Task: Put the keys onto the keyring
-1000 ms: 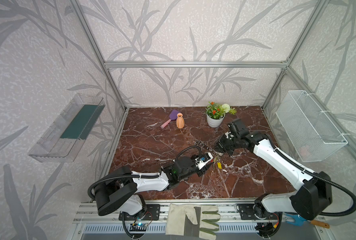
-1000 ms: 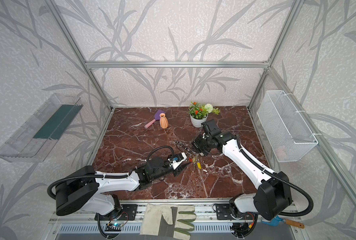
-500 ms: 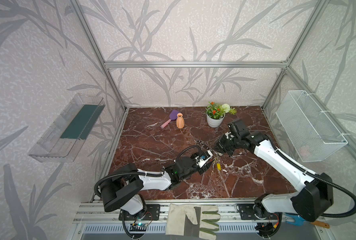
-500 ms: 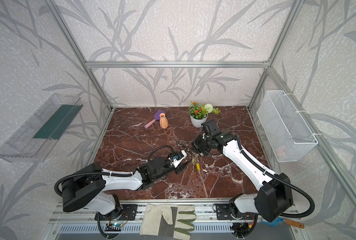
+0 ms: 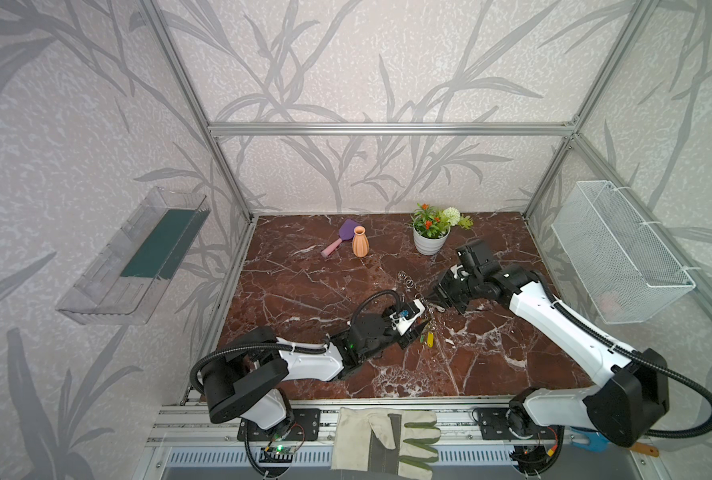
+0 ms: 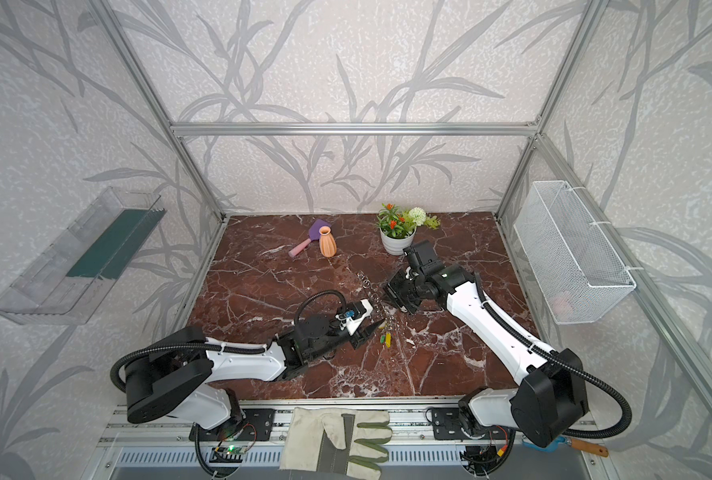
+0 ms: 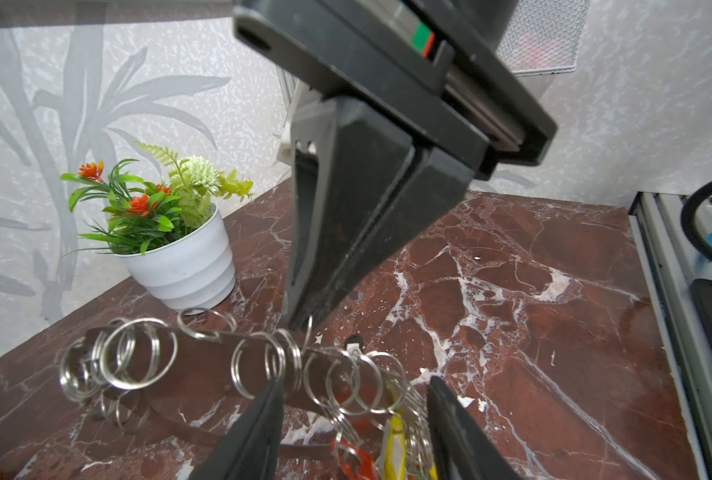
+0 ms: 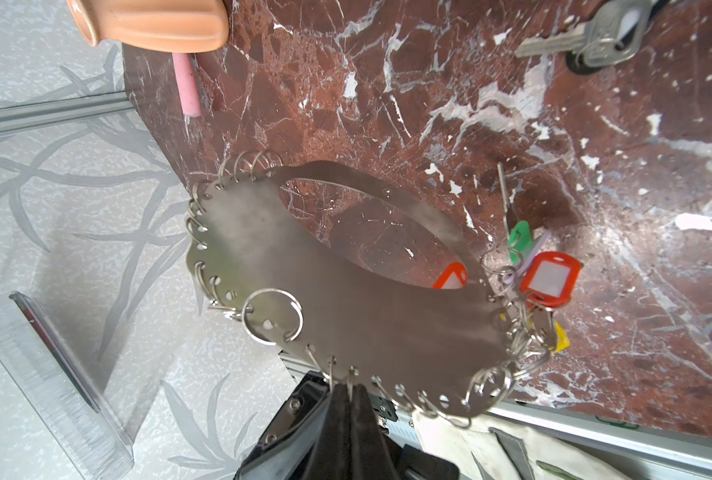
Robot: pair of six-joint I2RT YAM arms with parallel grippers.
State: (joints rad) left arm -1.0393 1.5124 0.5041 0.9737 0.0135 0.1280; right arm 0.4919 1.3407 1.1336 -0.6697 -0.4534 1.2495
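Left pincer: jaws partway apart, straddling the keys. It has hold of nothing that shows.

Keys: red and yellow tags bunched on small rings, hanging from the end of the keyring nearest the left pincer. Whether they touch the bench cannot be told.

Keyring: grey plate, held tilted above the bench.

Right pincer: closed tight on the plate's ring-fringed edge, carrying it.

Judgement: the step is working a tag's ring onto the fringe. The left should close on one tag only, on its plastic, not on the whole bunch. The right should hold the plate steady so the rings do not swing.

One metal key lies loose on the bench, well apart from the plate.
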